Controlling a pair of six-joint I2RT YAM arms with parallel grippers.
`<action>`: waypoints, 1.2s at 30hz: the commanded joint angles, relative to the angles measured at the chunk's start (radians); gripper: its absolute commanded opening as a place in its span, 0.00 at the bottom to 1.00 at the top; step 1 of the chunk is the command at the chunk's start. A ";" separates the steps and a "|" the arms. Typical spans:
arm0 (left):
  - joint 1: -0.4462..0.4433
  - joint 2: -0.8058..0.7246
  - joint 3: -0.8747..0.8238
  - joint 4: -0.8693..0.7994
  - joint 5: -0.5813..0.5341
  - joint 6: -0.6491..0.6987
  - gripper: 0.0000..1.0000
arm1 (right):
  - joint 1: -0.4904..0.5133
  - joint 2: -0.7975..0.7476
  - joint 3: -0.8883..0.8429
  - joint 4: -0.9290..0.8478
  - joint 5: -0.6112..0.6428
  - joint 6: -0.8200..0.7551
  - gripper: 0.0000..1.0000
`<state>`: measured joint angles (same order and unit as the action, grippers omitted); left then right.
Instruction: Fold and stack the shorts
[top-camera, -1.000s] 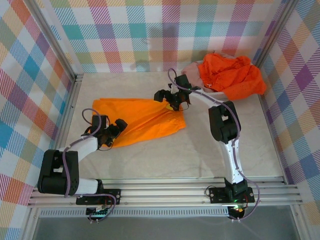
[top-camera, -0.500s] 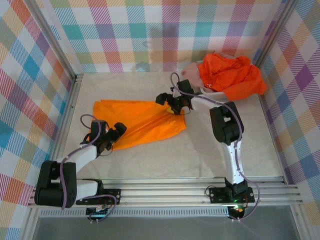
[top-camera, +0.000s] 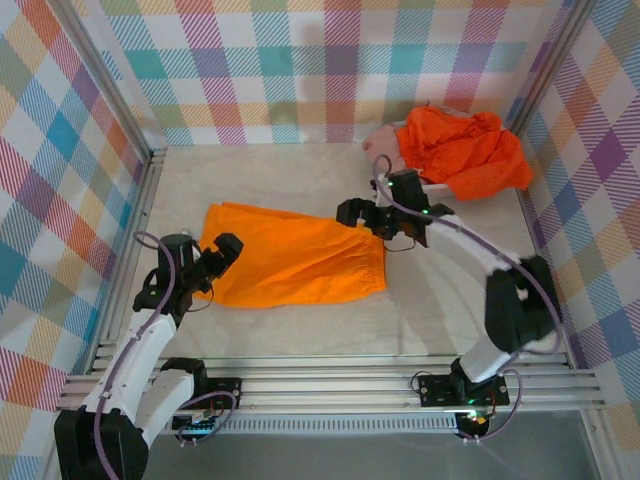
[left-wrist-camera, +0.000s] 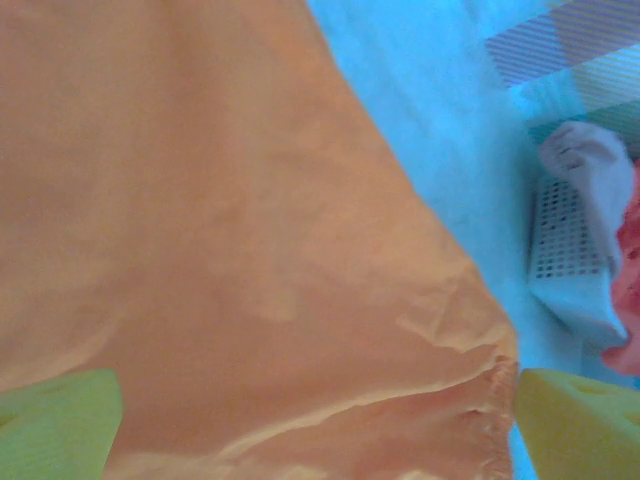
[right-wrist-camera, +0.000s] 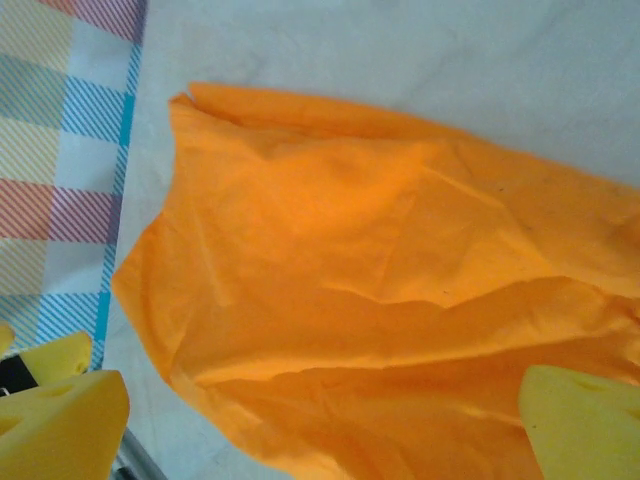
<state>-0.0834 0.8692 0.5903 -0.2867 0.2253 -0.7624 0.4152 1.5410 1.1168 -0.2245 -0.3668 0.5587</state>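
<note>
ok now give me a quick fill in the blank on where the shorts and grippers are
The flat bright orange cloth shorts lie spread on the ____. A crumpled orange pair sits with a dusty pink one in the white plastic mesh ____. Seen from above, the left gripper is at the flat shorts' ____ end, the right gripper opposite.
Missing: table; basket; left.

I see one orange pair of shorts (top-camera: 300, 262) spread flat mid-table. At far right a second orange pair (top-camera: 465, 150) lies crumpled, against a pink pair (top-camera: 383, 143).
</note>
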 joint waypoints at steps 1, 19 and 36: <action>-0.007 0.064 0.037 -0.027 0.017 0.036 1.00 | -0.025 -0.108 -0.105 -0.115 0.160 -0.086 0.99; -0.026 0.424 -0.085 0.244 0.017 0.033 1.00 | 0.031 0.084 -0.142 -0.257 0.284 -0.076 0.87; -0.029 0.438 -0.118 0.256 0.005 0.054 1.00 | 0.066 0.214 -0.041 -0.256 0.304 -0.025 0.85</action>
<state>-0.1028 1.2884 0.4980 -0.0185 0.2455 -0.7353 0.4759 1.7535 1.0622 -0.4896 -0.0189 0.5171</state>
